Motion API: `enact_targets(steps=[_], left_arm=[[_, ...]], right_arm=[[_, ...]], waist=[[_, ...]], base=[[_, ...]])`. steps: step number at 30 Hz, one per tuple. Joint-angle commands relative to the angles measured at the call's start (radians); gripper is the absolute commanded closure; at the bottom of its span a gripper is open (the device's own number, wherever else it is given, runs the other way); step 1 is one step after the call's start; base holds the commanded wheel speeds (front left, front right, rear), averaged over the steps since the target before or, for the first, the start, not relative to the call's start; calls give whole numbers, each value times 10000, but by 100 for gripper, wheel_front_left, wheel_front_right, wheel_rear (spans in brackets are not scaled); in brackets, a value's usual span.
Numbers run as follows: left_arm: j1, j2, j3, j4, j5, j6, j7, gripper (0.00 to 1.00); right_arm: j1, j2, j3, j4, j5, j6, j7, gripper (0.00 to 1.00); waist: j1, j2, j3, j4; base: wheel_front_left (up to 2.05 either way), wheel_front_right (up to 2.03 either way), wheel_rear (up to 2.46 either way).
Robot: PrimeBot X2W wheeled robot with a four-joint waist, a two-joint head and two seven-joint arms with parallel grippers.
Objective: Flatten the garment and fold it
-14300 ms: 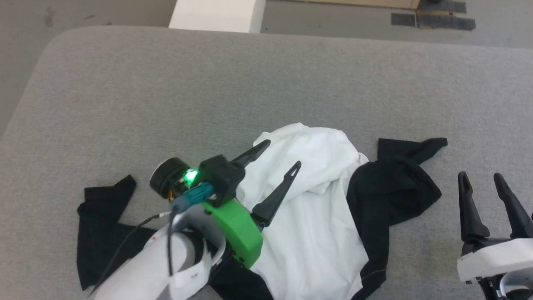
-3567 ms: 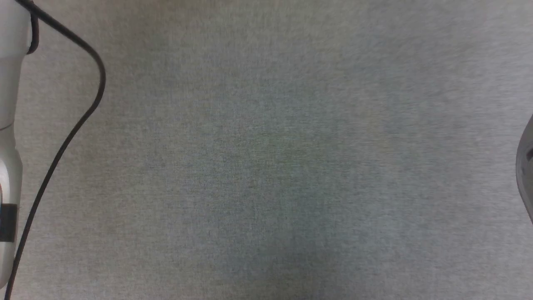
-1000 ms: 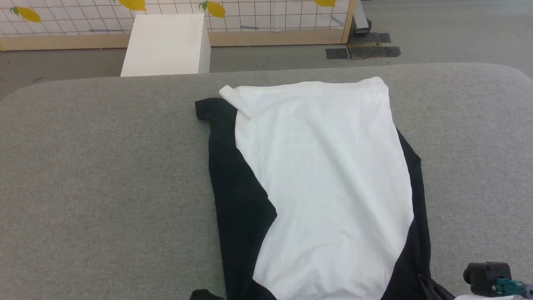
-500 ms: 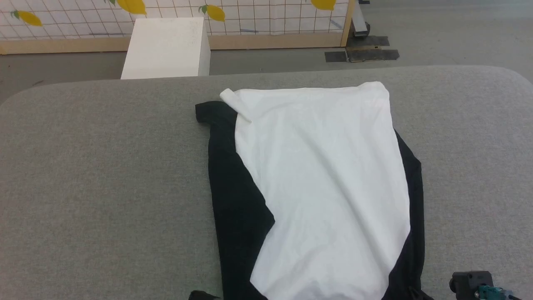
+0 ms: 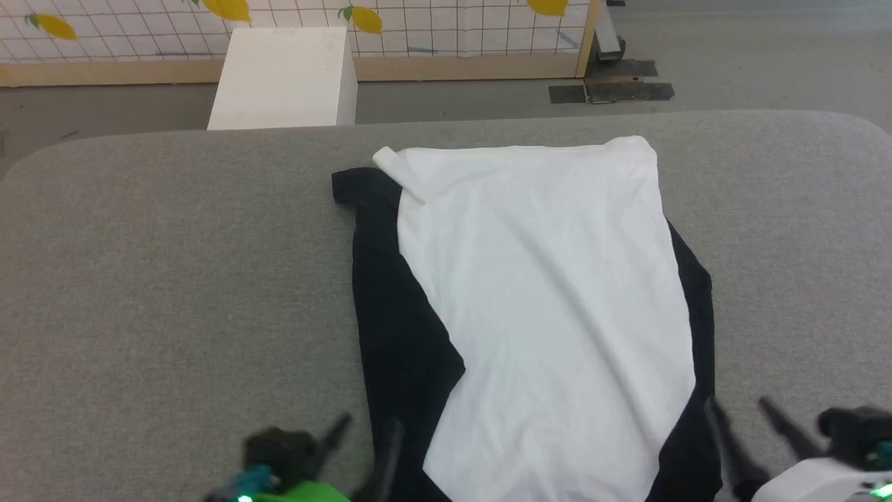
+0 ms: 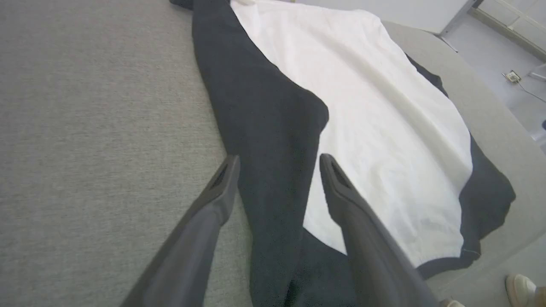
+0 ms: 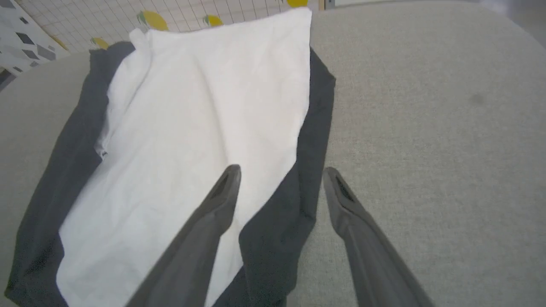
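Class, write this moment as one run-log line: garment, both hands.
garment: spread on grey surface, white up | left hand: open, empty, by near-left black edge | right hand: open, empty, by near-right black edge

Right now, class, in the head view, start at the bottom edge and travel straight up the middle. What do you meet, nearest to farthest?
garment → bare grey table → floor → wooden rail → gridded panel with lemon prints

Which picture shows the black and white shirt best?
The head view: nearly the whole shirt lies spread on the gray table. The left wrist view looks close along its black side; in the right wrist view dark fingers cover part.
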Motion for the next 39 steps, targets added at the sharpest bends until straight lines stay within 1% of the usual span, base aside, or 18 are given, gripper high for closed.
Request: enact_targets(steps=[1,3,5,7,8,12,13,15,16,21,23,24,26,28,32,34,35,39], left_arm=[[78,239,352,-313,113,252,-291,0],[-26,433,885,-782,454,681,-852,0],[-197,548,1322,-1127,1004,1055,-1550,0],[-321,494,1637,-1338,1523,1287,-1967,0],[-388,462,1709,-1424,1803,1298,-2078,0],[-366,37,2121,-1488,3196,1602,-2238,0],[-259,-184,2263,-1486,3537,1683,-2242,0],[13,-561,2486,-1484,4070,1693,-2245,0],[180,-663,2523,-1409,4273,1654,-2246,0],[786,-1408,2961,-1087,4721,1200,-2248,0],[827,-1551,3253,-1029,4846,1013,-2248,0],[809,-1596,3428,-1019,4923,991,-2249,0],[674,-1624,3752,-1019,4998,817,-2249,0],[313,-1438,4041,-935,5071,503,-2249,0],[-877,-716,4593,-759,5163,-140,-2162,0],[-1708,-319,4781,-752,4972,-584,-1643,0],[-2247,-102,4860,-752,4817,-879,-1258,0],[-4426,453,5116,-488,3971,-1909,335,0]], right_arm=[[-294,9,-207,-377,-142,-13,-188,0],[-478,17,-500,-878,-508,-13,-472,0],[-741,26,-744,-1297,-933,-13,-990,0],[-973,35,-851,-1524,-1309,-13,-1547,0],[-1068,38,-862,-1575,-1435,-13,-1813,0],[-1244,43,-808,-1345,-2100,-13,-2908,0],[-1230,44,-794,-1170,-2253,-13,-3131,0],[-1210,44,-816,-844,-2303,-13,-3508,0],[-1187,45,-829,-702,-2332,-13,-3656,0],[-1077,45,-918,-131,-2165,-13,-4076,0],[-1090,46,-924,-47,-2050,-13,-4092,0],[-1116,46,-928,-37,-2017,-13,-4087,0],[-1208,46,-899,-56,-1982,-13,-4051,0],[-1334,46,-876,-106,-1923,-13,-3958,0],[-1651,46,-750,-369,-1954,-13,-3812,0],[-1784,46,-696,-555,-1919,-13,-3730,0],[-1853,46,-684,-686,-1912,-13,-3654,0],[-2095,46,-696,-1200,-1853,-13,-3470,0]], waist=[[0,-1,2,4],[0,-1,11,14],[0,-1,41,10],[0,-1,75,-6],[0,-1,94,-20],[0,-1,153,-54],[0,-1,155,-59],[0,-1,144,-75],[0,-1,139,-81],[0,-1,138,-41],[0,-1,156,-19],[0,-1,186,-17],[0,-1,289,-35],[0,-1,458,-89],[0,-1,988,-261],[0,-1,1365,-327],[0,-1,1615,-354],[0,-1,2588,-376]], base=[[0,0,0],[0,0,0],[0,0,0],[0,0,0],[0,0,0],[0,0,0],[0,0,0],[0,0,0],[0,0,0],[0,0,0],[0,0,0],[0,0,0],[0,0,0],[0,0,0],[0,0,0],[0,0,0],[0,0,0],[0,0,0]])
